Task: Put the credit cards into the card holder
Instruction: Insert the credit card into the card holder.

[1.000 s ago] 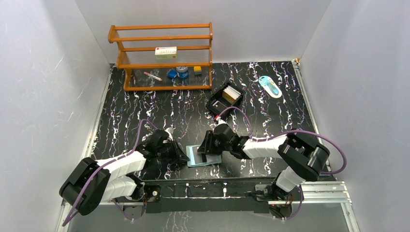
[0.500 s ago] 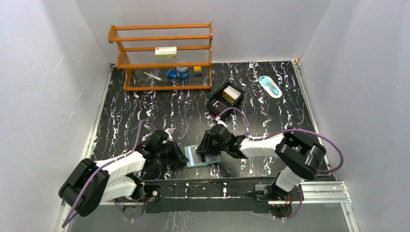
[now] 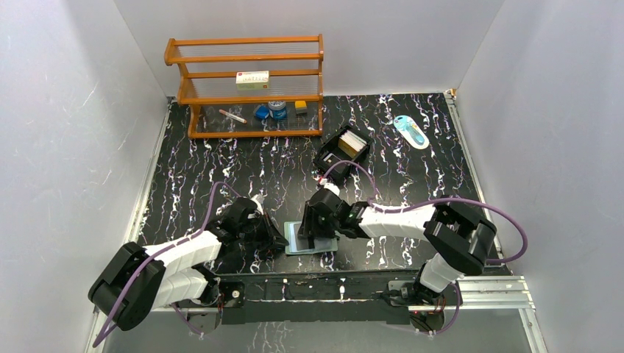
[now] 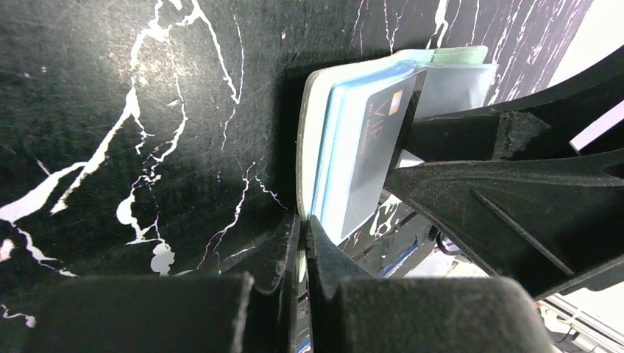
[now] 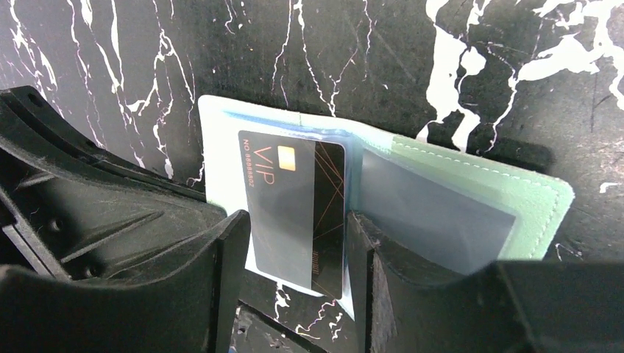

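The teal card holder lies open near the table's front edge. My left gripper is shut on its near-left edge; it also shows in the top view. My right gripper stands over the holder's left half, one finger on each long edge of a dark "VIP" credit card. The card's far end sits in the pale left pocket. The card and holder show in the left wrist view too. More cards, orange and white, stand in a black box.
A wooden rack with small items stands at the back left. A blue-white object lies at the back right. The table's front rail runs just in front of the holder. Both arms crowd the front middle.
My right gripper has turned and opened a little over the card holder with the dark card. The left gripper and the holder have stayed in place.
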You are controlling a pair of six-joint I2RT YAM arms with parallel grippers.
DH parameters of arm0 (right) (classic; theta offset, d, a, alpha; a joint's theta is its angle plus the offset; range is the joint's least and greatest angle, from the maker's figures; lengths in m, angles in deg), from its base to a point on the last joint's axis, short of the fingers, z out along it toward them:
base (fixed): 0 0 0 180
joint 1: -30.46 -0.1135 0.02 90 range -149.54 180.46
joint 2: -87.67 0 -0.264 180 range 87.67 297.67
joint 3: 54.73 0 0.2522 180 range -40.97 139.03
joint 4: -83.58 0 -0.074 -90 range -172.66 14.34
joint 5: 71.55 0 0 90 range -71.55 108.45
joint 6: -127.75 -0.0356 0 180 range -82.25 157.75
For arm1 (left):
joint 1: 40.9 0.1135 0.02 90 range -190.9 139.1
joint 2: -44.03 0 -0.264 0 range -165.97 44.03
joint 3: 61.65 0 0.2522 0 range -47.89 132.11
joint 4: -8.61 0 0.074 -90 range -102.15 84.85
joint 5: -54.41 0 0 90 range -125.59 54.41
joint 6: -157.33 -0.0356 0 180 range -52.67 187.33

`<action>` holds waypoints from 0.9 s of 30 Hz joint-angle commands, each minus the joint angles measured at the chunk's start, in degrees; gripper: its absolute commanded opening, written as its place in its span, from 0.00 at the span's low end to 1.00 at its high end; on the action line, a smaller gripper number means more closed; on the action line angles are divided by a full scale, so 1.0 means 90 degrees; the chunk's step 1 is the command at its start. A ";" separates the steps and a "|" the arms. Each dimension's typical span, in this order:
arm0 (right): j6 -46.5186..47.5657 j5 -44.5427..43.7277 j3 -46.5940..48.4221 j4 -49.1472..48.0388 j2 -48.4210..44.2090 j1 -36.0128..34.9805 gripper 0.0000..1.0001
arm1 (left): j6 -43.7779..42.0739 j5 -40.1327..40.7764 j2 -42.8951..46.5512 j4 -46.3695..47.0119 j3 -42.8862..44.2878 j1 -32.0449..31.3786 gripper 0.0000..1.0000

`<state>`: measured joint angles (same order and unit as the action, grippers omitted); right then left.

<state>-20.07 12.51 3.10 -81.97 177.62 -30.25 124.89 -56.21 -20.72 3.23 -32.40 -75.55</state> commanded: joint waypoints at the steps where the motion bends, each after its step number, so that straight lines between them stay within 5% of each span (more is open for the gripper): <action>1: 0.0158 -0.0310 0.0474 0.0565 0.0015 -0.0095 0.57 | -0.0011 -0.0080 0.0146 0.0021 0.0096 -0.0024 0.00; 15: 0.0334 -0.0679 0.1077 0.1305 0.0366 -0.0244 0.62 | 0.0008 -0.0063 0.0064 0.0045 0.0095 -0.0026 0.00; 27: 0.0263 -0.0196 0.1002 0.0544 0.0582 -0.0410 0.50 | 0.0078 -0.0072 0.0160 0.0104 0.0006 -0.0036 0.00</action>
<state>-17.10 8.16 10.69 -72.51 181.62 -32.87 125.04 -56.19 -20.72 3.73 -32.43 -75.58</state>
